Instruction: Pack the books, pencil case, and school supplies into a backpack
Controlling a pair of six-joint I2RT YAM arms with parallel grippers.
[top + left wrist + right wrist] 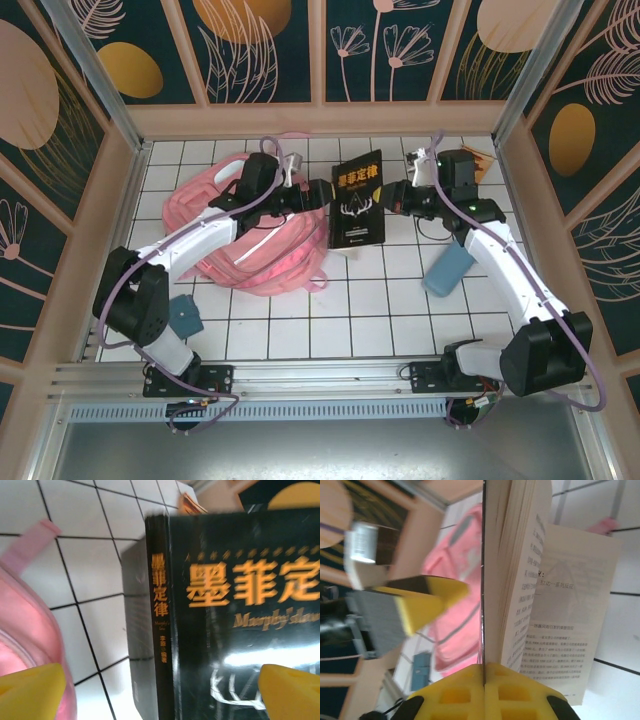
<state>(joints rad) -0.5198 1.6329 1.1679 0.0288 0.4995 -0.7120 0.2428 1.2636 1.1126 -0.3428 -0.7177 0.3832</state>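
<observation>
Left gripper (316, 194): jaws spread wide, holding nothing | right gripper (484, 680): clamped on large black paperback with yellow-orange title (358, 200), held upright | pink fabric backpack (250, 250): just beside paperback, on white tiled table (350, 320)

The surface (370, 320) is a grid of white tiles with dark joints. A pink backpack (275, 262) lies slumped on it, left of centre. A blue pouch (447, 270) lies to the right, well apart from the backpack. A small dark teal item (185, 315) rests near the left edge, and an orange-brown booklet (491, 160) in the far right corner. A black book (358, 200) stands just beside the backpack; whether its lower edge touches the tiles is unclear.
</observation>
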